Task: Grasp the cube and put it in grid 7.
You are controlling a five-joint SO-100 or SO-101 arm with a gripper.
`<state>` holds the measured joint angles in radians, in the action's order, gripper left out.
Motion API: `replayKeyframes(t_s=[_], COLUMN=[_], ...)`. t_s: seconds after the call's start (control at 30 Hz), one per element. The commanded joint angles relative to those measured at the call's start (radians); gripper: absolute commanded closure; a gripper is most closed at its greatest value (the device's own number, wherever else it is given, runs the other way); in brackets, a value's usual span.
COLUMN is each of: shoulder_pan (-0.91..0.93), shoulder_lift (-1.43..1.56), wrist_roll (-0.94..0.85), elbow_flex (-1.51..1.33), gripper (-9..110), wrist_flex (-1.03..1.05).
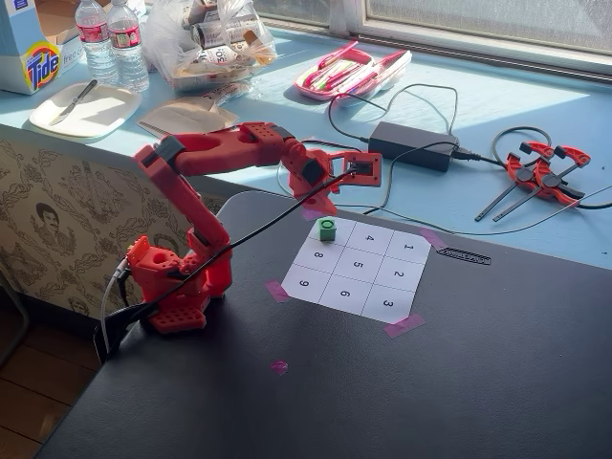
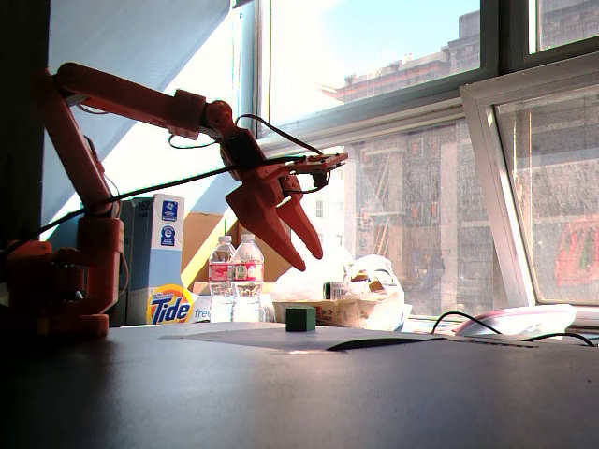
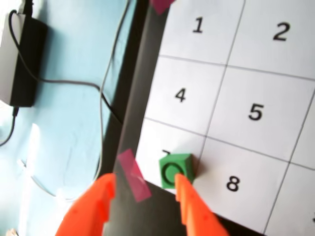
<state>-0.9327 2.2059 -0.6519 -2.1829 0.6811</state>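
Strong daylight through the window [image 2: 393,140] backlights the arm [image 2: 140,103] and leaves the table [image 2: 374,393] dark. Sun patches and hard shadows cross the counter [image 1: 497,105]. The wrist view is slightly soft.

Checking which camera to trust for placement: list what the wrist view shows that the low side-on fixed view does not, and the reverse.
Only the wrist view: the numbers 1, 2, 4, 5, 8, the cube covering part of grid 7, pink tape, and the black power brick.

Only the low fixed view: the claw hanging open, clear above the cube, plus the water bottles and Tide box.

Both: the green cube and the claw's orange fingers.
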Motion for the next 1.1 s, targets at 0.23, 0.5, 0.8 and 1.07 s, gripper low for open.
replayKeyframes(t_s=[0.23, 0.5, 0.8, 1.07], shoulder_pan=[0.229, 0.552, 0.953, 0.969], shoulder_lift=[0.385, 0.739, 0.989, 1.091], wrist_roll=[0.230, 0.316, 0.377, 0.445], elbow_flex=[0.179, -0.020, -0.342, -0.592], gripper=[87, 101, 101, 101], wrist_flex=[0.244, 0.341, 0.526, 0.506])
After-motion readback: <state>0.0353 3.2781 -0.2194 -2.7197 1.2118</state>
